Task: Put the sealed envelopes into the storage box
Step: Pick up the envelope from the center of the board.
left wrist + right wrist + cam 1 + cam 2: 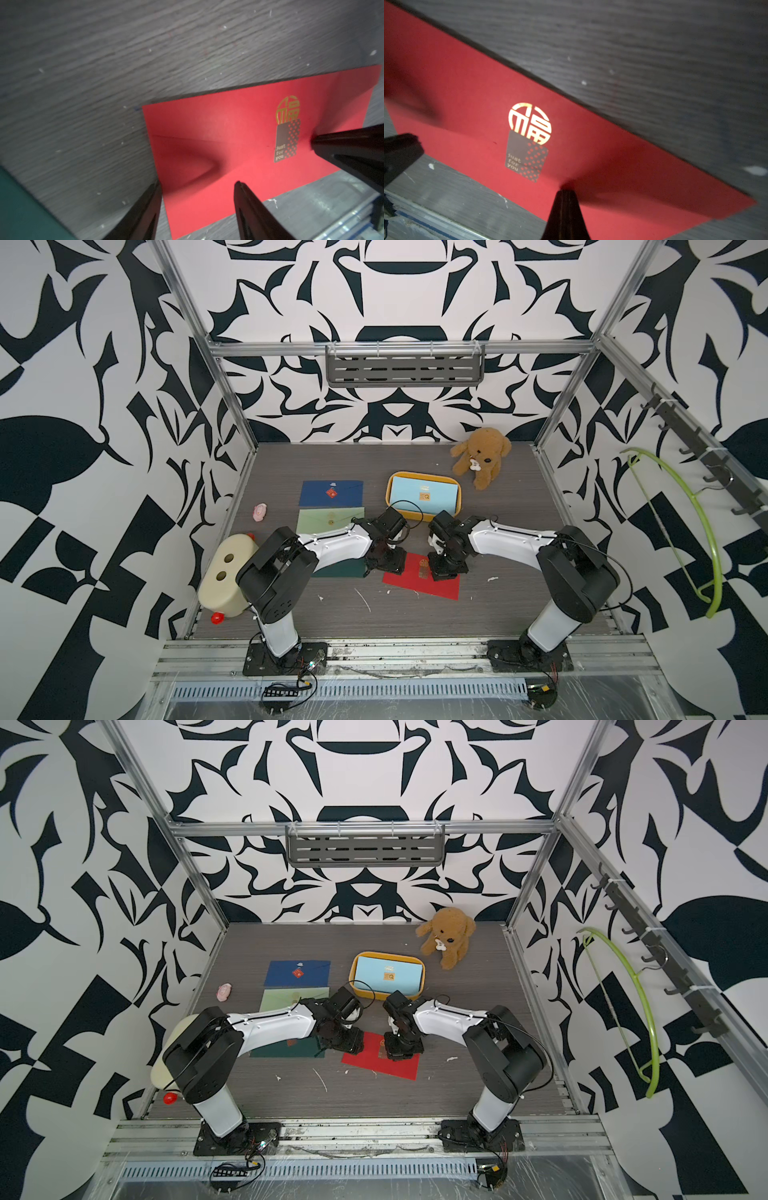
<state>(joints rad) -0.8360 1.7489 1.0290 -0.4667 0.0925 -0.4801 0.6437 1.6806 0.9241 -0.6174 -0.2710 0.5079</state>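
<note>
**Black-and-white walls, one red envelope pinned for pickup**

Bold patterned walls (pixel 395 294) enclosed a grey wood-grain tabletop (pixel 519 497), and both arms reached in from its front edge. A cream container (pixel 222 576) lay at the left edge near the front corner, and a brown plush dog (pixel 482 456) sat in the far right corner.

The storage box (pixel 389 494) stood beyond the middle, toward the far edge. A light blue envelope (pixel 409 491) lay flat inside it, sticker up, so at least one was filed. Left of the box, a navy envelope (pixel 330 493), a light green envelope (pixel 324 520) and a dark green envelope (pixel 338 569) lined up from far to near, not yet boxed.

The red envelope (pixel 419 587) lay skewed near the middle, toward the front edge, between the two claws. The right gripper (pixel 566 192) was closed, its joined tips pressing the paper just beside the sticker seal (pixel 527 158), probably to pin it against sliding. The left gripper (pixel 197 184) stood open at the envelope's short end, one finger at the paper's edge and one above it. The paper bowed there, likely so that the end could be worked up for a pinch.

A small pink toy (pixel 259 512) sat by the left edge.
</note>
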